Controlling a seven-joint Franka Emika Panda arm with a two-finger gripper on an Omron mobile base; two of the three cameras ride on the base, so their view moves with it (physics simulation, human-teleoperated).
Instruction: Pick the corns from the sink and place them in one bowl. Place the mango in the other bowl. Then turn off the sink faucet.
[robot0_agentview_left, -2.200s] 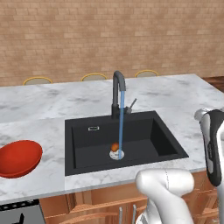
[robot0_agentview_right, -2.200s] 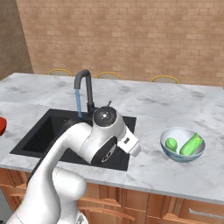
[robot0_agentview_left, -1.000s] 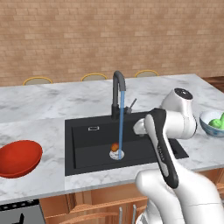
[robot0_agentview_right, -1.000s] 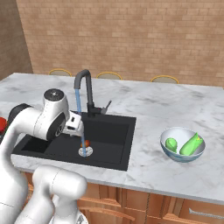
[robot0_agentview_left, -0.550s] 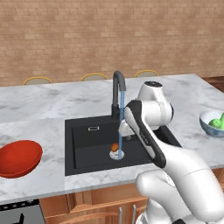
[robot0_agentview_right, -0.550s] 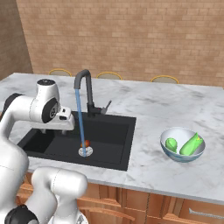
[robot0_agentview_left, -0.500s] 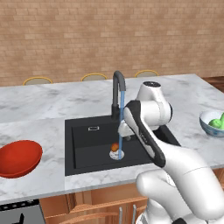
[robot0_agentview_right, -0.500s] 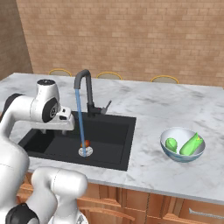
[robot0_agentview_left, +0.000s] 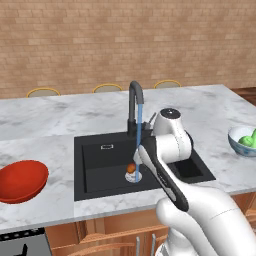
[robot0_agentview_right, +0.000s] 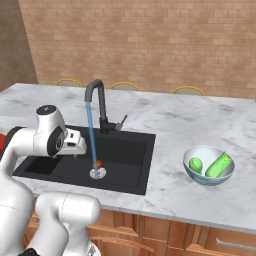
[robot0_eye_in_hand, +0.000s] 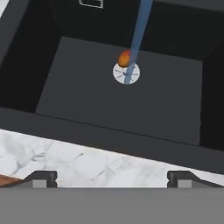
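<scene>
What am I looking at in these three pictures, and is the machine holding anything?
It is a rendered kitchen with a white robot arm on a base that can drive. Two pictures come from cameras on the base, behind the arm to its left and right; the third looks along the gripper, whose dark tips stand wide apart with nothing between them. Below lies the black sink, where water runs from the faucet onto the drain, with the small orange mango beside it. On the marble counter, the pale bowl holds the two green corns, and the red bowl sits unfilled.
</scene>
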